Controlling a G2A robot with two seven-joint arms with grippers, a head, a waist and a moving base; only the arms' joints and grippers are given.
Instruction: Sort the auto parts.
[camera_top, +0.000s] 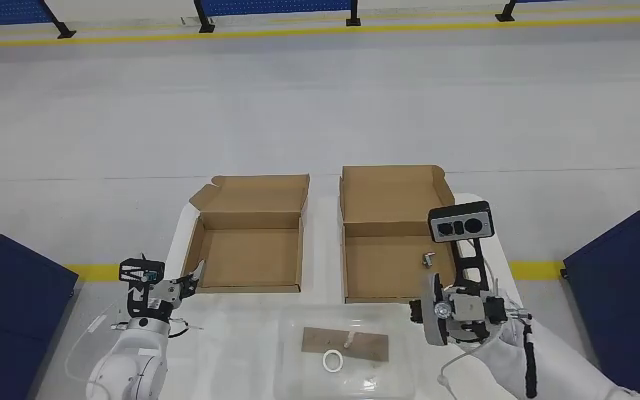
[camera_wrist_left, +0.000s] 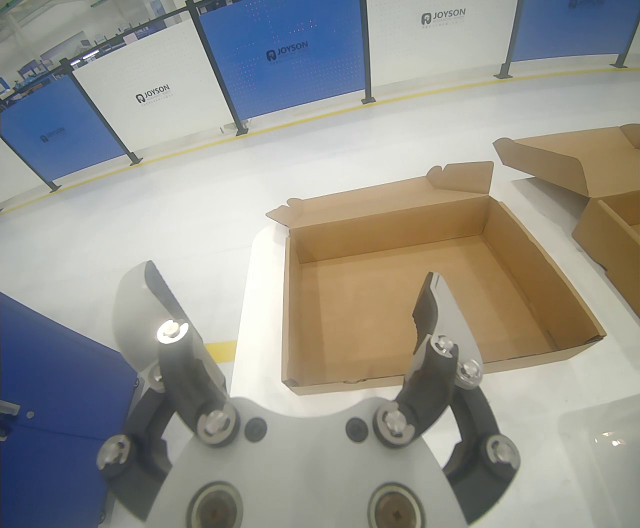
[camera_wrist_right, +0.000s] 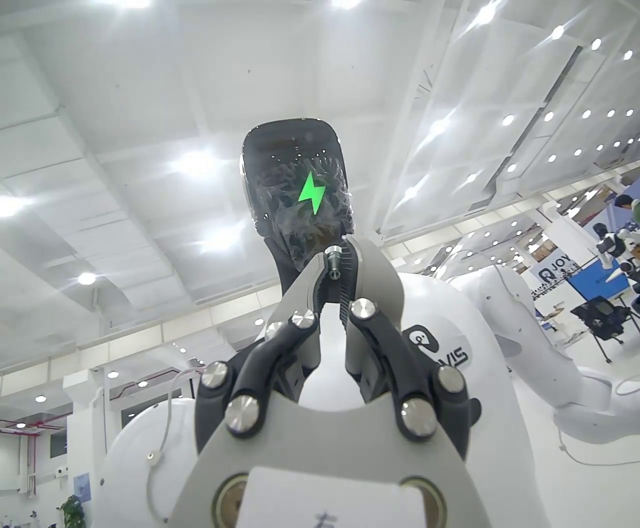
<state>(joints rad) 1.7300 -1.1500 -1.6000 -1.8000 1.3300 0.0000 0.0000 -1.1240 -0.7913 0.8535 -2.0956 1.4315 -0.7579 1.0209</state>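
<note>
While left gripper (camera_wrist_left: 292, 275) hangs jaws apart by near-left corner of left box (camera_wrist_left: 390, 232) | right gripper (camera_wrist_right: 334, 270) upturned near right box (camera_top: 390, 195), clamped on small metal part (camera_wrist_right: 332, 260)

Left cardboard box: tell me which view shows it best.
The left wrist view: the left cardboard box lies close, beyond the open left gripper, its bare floor and all four walls plain. The top view shows the left cardboard box whole from above but small, lid flap folded back. The right wrist view faces the ceiling instead.
</note>
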